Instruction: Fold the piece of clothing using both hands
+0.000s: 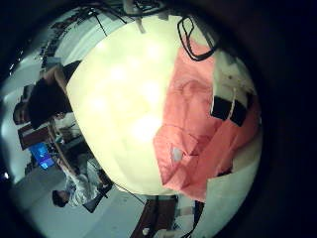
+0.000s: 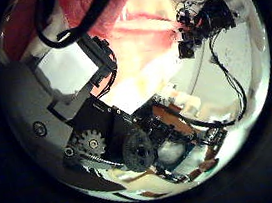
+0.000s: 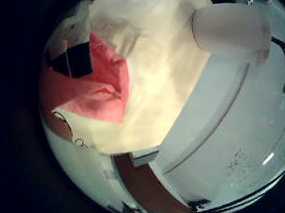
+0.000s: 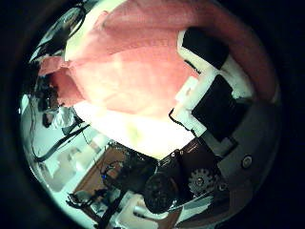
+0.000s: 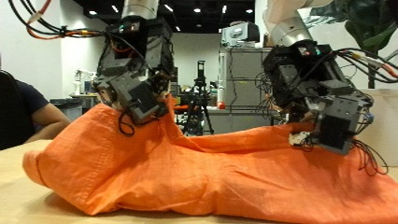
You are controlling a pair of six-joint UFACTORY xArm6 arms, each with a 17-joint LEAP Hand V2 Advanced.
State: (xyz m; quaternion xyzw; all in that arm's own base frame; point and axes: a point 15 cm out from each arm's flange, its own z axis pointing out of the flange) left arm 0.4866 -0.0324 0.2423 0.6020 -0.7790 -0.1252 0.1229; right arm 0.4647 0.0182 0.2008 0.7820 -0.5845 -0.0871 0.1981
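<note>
In the outside view an orange garment (image 5: 211,177) lies crumpled on the pale table (image 5: 25,201). My left hand (image 5: 135,89) hangs over one end, its fingers curled on a raised fold. My right hand (image 5: 326,107) is at the other end and pinches a lifted edge. The left little finger side palm view shows the garment (image 1: 203,124) spread on the table (image 1: 119,89). In the right thumb side palm view my right fingers (image 4: 205,57) lie on the cloth (image 4: 133,67). The right little finger side palm view shows the garment (image 3: 86,91) too.
Bare table top lies beside the garment (image 3: 159,65), and its edge (image 3: 137,152) shows in the right little finger side palm view. A tripod (image 5: 199,93) and a grey cabinet (image 5: 243,84) stand behind the table.
</note>
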